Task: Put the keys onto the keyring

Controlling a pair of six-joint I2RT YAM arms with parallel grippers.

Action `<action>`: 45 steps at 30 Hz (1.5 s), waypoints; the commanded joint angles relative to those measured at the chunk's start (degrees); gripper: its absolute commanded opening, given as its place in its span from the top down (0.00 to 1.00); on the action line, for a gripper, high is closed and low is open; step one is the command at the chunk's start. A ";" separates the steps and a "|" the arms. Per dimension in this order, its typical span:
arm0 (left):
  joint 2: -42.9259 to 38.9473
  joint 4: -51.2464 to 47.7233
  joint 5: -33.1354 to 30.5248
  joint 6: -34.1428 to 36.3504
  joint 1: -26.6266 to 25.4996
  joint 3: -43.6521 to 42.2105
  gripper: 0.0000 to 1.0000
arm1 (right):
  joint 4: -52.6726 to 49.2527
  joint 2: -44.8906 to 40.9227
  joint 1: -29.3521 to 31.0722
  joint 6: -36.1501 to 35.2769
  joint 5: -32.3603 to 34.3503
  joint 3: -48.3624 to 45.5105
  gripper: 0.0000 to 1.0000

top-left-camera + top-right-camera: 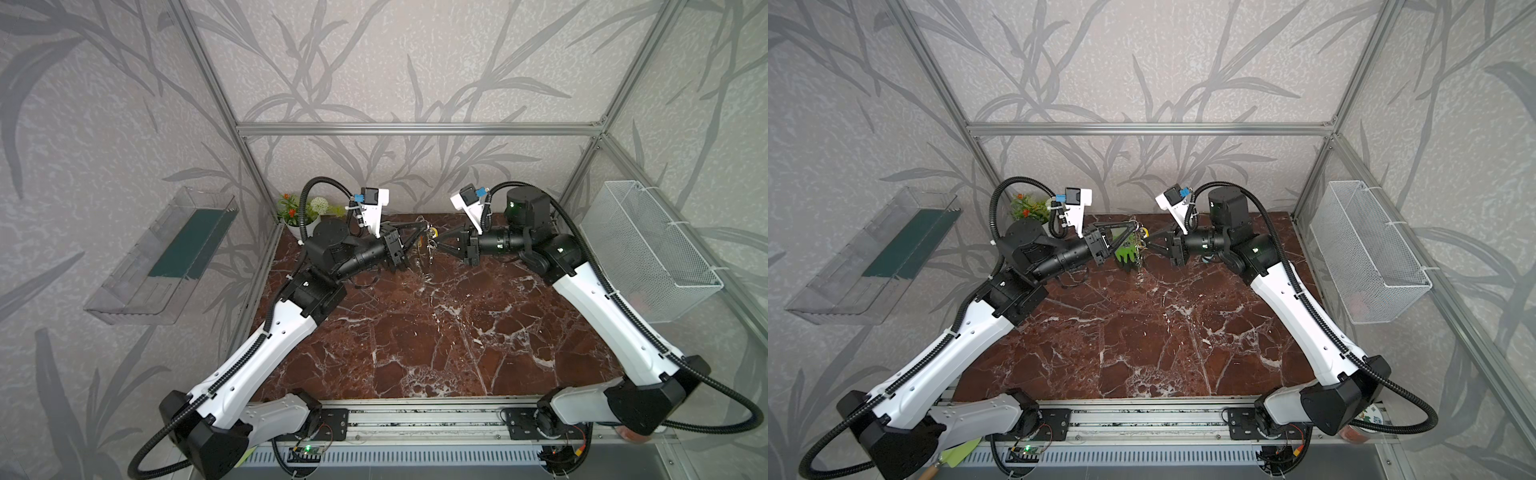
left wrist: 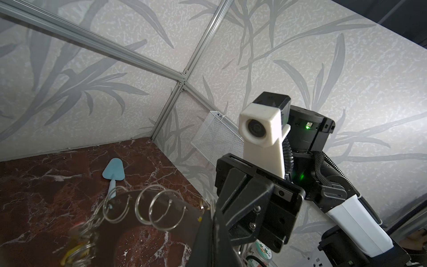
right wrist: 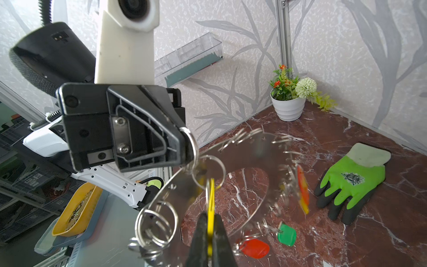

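We have the keyring (image 3: pixel 261 150) lifted above the far middle of the table (image 3: pixel 381 242). The left gripper (image 3: pixel 182 150) is pinched tight on its rim, with a wire loop (image 3: pixel 193 144) sitting right at the fingertips. From the right, the right gripper (image 3: pixel 210 222) is closed on the yellow tag of the yellow-tagged key (image 3: pixel 210 203), edge-on between its fingers.

The red-tagged key (image 3: pixel 254 248), green-tagged key (image 3: pixel 287 235) and orange-tagged key (image 3: pixel 303 189) hang from loops on the ring's far and right side, so we judge those done and the yellow one the job in hand. We cannot tell whether its own ring is fully threaded through the rim loop or only caught against it.

To do this well, we should:
- hold the left arm steady so the target loop does not swing;
- move the right arm only a little, along the curve of the wire rather than straight across it;
- keep the tag pinched near its top, because the key can pivot and slip off line;
- avoid pulling hard, since that could drag the ring in the left grip and set the hanging keys swaying into the way;
- let go only once the key's ring visibly hangs from the loop.
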 commanded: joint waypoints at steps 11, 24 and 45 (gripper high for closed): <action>1.10 14.63 -6.51 -3.50 -3.23 1.87 1.00 | -3.20 1.30 2.81 -1.67 -1.68 0.56 1.00; 3.15 18.64 -7.91 -4.66 -6.12 0.37 1.00 | -5.87 4.00 4.34 -2.47 1.91 3.48 0.94; 2.11 6.36 -1.55 0.79 -6.07 1.59 1.00 | -0.56 -6.98 -7.96 9.97 1.69 0.86 0.58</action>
